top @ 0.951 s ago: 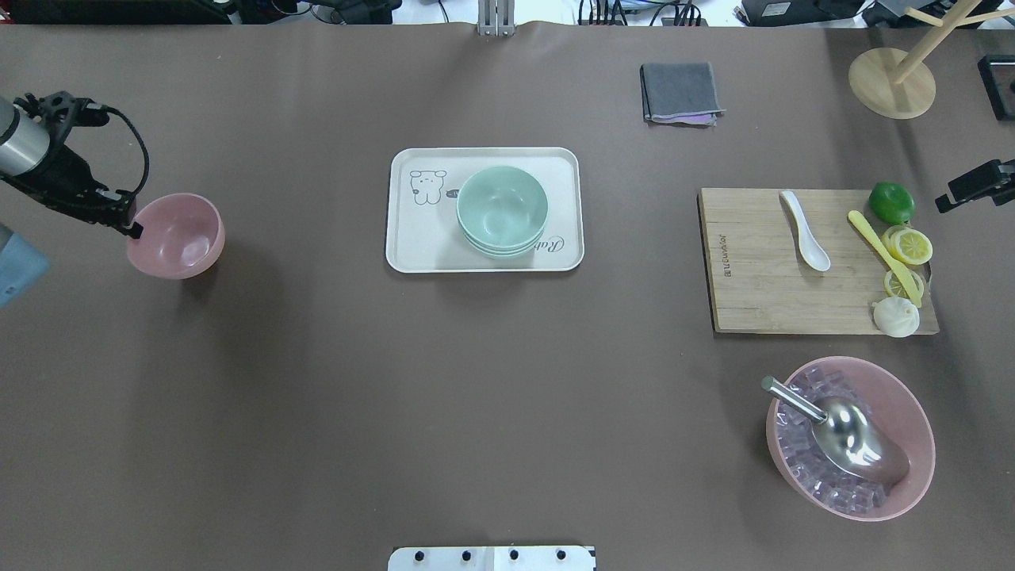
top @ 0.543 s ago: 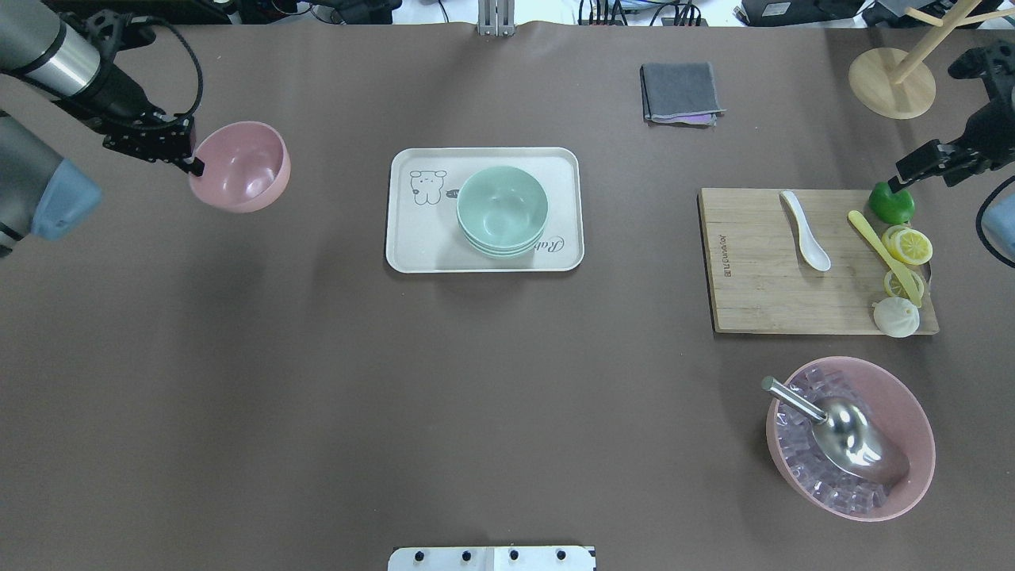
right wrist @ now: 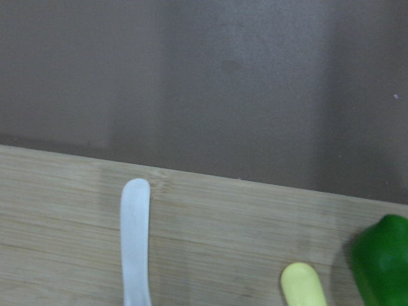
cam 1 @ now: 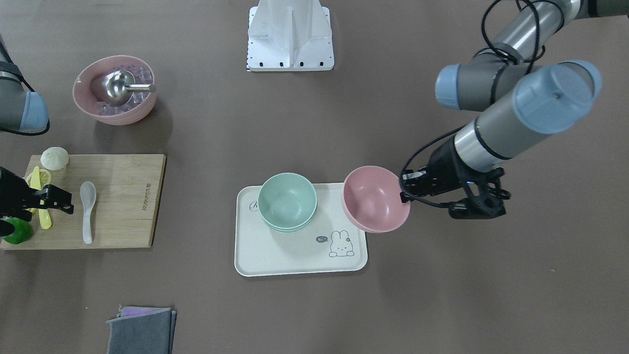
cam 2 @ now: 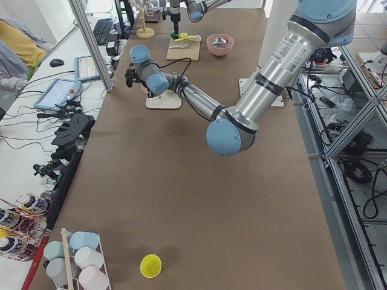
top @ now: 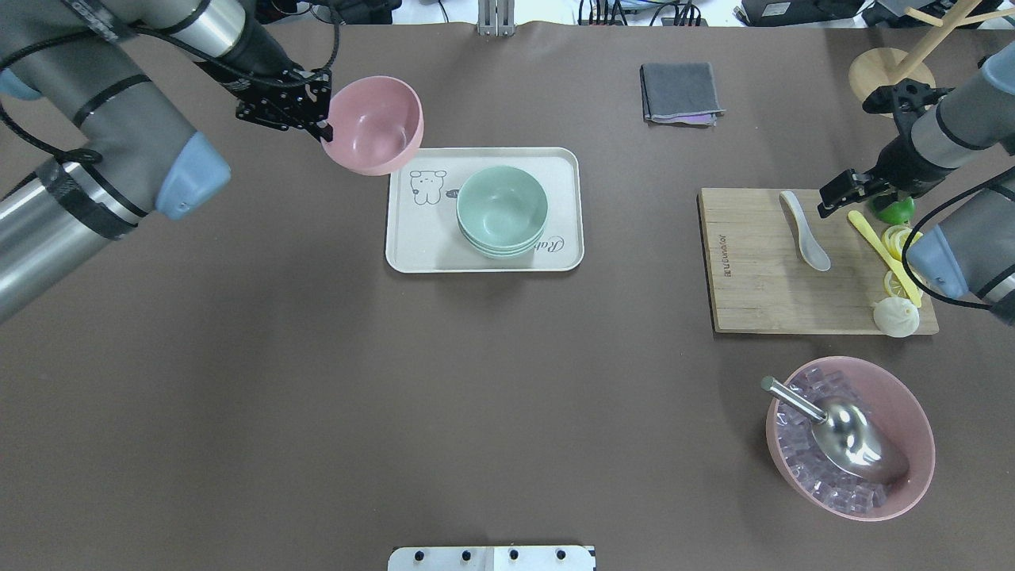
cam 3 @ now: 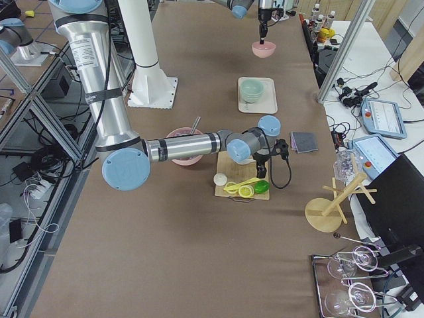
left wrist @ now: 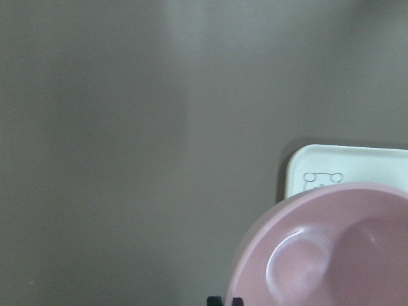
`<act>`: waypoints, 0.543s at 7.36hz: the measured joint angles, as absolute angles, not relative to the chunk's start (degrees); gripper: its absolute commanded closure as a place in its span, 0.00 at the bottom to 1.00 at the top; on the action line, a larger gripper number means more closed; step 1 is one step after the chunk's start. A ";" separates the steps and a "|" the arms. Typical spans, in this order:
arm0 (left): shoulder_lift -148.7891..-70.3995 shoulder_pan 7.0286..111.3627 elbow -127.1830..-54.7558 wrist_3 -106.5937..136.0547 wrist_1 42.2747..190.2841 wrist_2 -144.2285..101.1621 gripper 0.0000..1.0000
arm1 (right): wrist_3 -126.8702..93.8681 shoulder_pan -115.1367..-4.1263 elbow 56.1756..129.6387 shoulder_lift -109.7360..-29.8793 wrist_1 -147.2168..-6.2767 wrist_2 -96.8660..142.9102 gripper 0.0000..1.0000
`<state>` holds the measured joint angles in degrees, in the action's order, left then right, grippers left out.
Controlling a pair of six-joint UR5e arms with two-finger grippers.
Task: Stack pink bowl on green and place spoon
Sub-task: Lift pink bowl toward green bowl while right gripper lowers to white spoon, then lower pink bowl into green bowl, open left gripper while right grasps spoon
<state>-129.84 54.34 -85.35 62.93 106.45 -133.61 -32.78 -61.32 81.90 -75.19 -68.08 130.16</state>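
**Front-facing view.** Shows the left two-finger gripper (cam 1: 404, 191) pinched shut on the rim of the small round pink bowl (cam 1: 376, 205), held clear of the table and overlapping one corner of the cream rectangular tray with a cartoon print (cam 1: 295, 258). Places the stack of pale green bowls (cam 1: 287, 199) on that tray, just beside the pink bowl and apart from it. Sets the white ceramic spoon (cam 1: 87, 211) flat on the rectangular wooden cutting board (cam 1: 125, 196). Puts the right two-finger gripper (cam 1: 61, 201) near it, fingers spread, holding nothing.

**Overhead view.** Locates the pink bowl at the tray's far left corner, mouth up. Locates the right gripper above the board's far edge, between the spoon's handle and the round green lime (top: 896, 212).

**Left-end view.** Gives the left arm, near and large, stretched to the tray. Hides most of the pink bowl behind the wrist.

**Right-end view.** Shows the pink bowl hanging from the far gripper beyond the tray, and the right arm bent over the board.

**Left wrist view.** Fills the lower right with the pink bowl's interior, with a tray corner past its rim and two dark fingertips (left wrist: 213, 300) at the bottom edge.

**Right wrist view.** Shows the spoon's handle end lying on the board, near a yellow utensil tip (right wrist: 303, 284) and the lime.
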 measured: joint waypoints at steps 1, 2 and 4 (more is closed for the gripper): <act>-131.84 51.92 -84.76 64.70 106.44 -131.08 1.00 | -34.11 -60.12 81.72 -74.72 -67.93 129.96 0.02; -133.75 50.00 -83.64 65.80 106.44 -128.97 1.00 | -35.01 -59.28 81.44 -74.16 -67.88 129.76 0.02; -135.77 46.91 -82.22 66.81 106.51 -125.62 1.00 | -35.65 -58.45 80.35 -72.86 -67.85 129.51 0.02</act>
